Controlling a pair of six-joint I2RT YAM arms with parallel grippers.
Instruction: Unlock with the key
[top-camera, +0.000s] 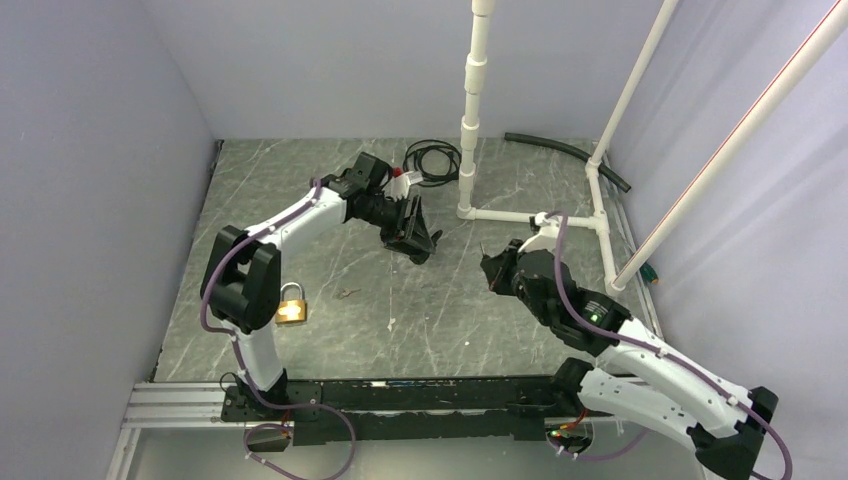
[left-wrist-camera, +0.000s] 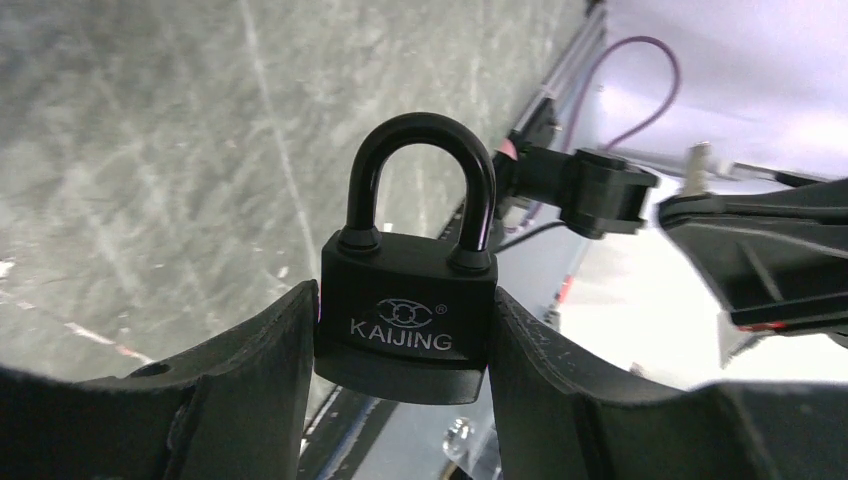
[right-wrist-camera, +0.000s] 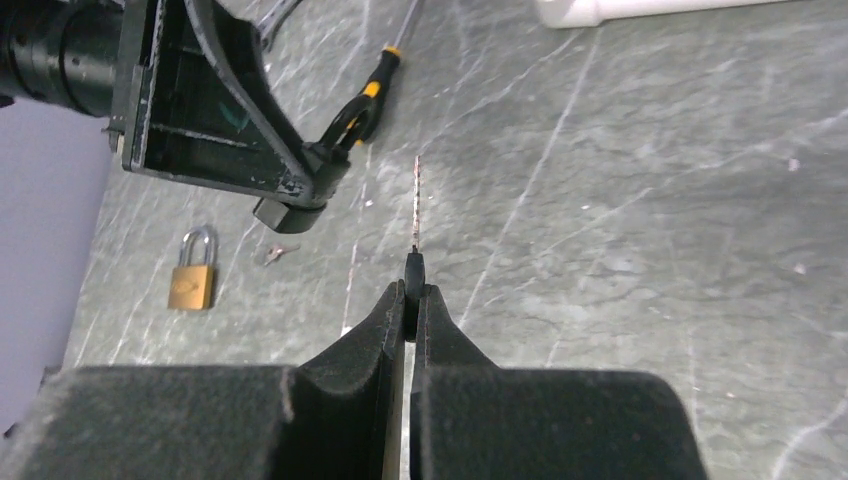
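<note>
A black padlock (left-wrist-camera: 405, 335) marked KAIJING stands upright, shackle closed, with my left gripper (left-wrist-camera: 405, 300) shut on its body from both sides. Seen from above, that gripper (top-camera: 415, 240) hangs above the table's middle. My right gripper (right-wrist-camera: 412, 295) is shut on the key (right-wrist-camera: 413, 268), whose black head shows edge-on between the fingertips while its thin blade points ahead. In the top view the right gripper (top-camera: 492, 270) sits a short way right of the left one, apart from it. The padlock's underside (right-wrist-camera: 290, 214) shows slightly below and to the left of the key's tip.
A brass padlock (top-camera: 292, 305) lies on the table by the left arm. A screwdriver with a black-and-yellow handle (right-wrist-camera: 365, 100) lies beyond the left gripper. A white pipe frame (top-camera: 470, 130), a coiled black cable (top-camera: 432, 160) and a black hose (top-camera: 560, 148) stand at the back.
</note>
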